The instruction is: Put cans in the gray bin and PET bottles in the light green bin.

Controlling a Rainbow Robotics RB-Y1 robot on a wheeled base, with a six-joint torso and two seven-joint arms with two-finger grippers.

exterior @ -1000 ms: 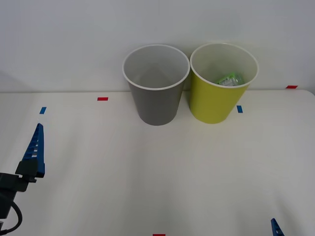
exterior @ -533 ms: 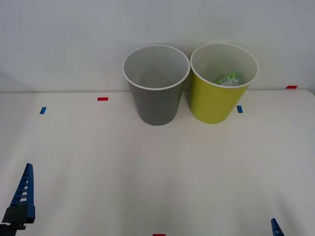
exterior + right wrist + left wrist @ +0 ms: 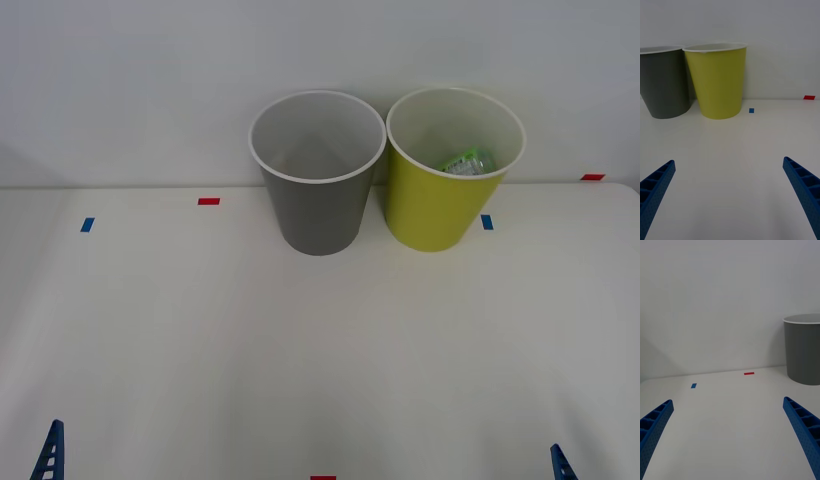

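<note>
The gray bin (image 3: 318, 190) stands at the back of the white table, and nothing shows inside it. Touching its right side is the light green bin (image 3: 440, 205), which holds a PET bottle (image 3: 468, 161) with a green label. Cans are out of view. My left gripper (image 3: 728, 401) is open and empty, high above the table's near left, with one blue fingertip (image 3: 48, 460) in the front view. It looks past bare table to the gray bin (image 3: 803, 348). My right gripper (image 3: 729, 161) is open and empty at the near right, facing the light green bin (image 3: 717, 80) and the gray bin (image 3: 664, 86).
A white wall rises right behind the bins. Small red tape marks (image 3: 208, 201) and blue tape marks (image 3: 87, 224) lie flat on the table (image 3: 320, 350). A wide stretch of bare tabletop lies between the grippers and the bins.
My left gripper has drawn back toward the near edge; only a fingertip still shows in the front view. The bins, the bottle and the right gripper have not moved.
</note>
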